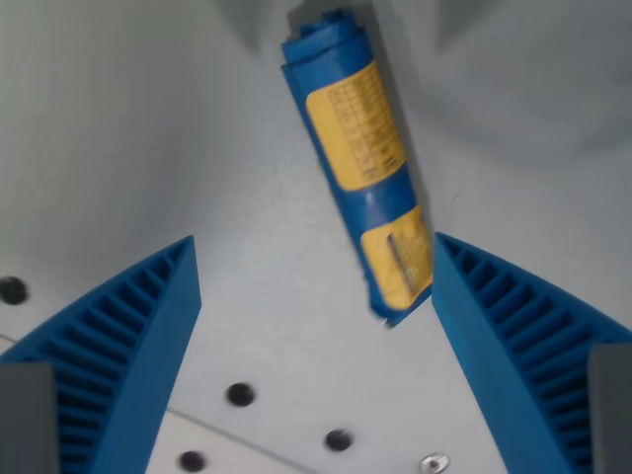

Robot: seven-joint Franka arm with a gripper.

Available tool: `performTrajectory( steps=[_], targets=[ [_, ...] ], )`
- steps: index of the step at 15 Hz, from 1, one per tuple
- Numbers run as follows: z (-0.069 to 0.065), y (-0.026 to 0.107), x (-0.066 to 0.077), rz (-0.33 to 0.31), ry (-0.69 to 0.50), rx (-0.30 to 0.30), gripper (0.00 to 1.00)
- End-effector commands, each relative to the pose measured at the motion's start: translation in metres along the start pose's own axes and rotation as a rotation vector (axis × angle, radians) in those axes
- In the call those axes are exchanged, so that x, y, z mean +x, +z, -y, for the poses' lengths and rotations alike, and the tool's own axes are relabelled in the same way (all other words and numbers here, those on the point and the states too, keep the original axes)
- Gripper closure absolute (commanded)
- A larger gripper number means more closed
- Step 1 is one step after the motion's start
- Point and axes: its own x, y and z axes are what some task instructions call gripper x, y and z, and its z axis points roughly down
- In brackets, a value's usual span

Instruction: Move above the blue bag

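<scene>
A rolled blue bag [360, 163] with yellow printed labels lies on the pale grey table, running from the top centre down toward the wrist view's right. My gripper [314, 252] hangs above it, open, with its two blue ribbed fingers [128, 346] wide apart. The bag's lower end lies just beside the inner edge of the finger on the wrist view's right [513, 336]. Nothing is held between the fingers. The bag's upper end runs to the top edge of the picture.
Several dark screw holes [240, 395] dot the table near the bottom of the view, with one more hole [13, 290] at the left edge. A seam line crosses the lower table. Soft shadows fall at the top.
</scene>
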Motion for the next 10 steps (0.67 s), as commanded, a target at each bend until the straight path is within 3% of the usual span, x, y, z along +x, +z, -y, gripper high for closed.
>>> performTrajectory(
  steps=[1,10],
  targets=[
    [-0.011,0.008,0.005,0.019,-0.240,-0.028,0.00],
    [-0.024,0.033,0.011,0.020,-0.285,-0.033,0.00]
  ],
)
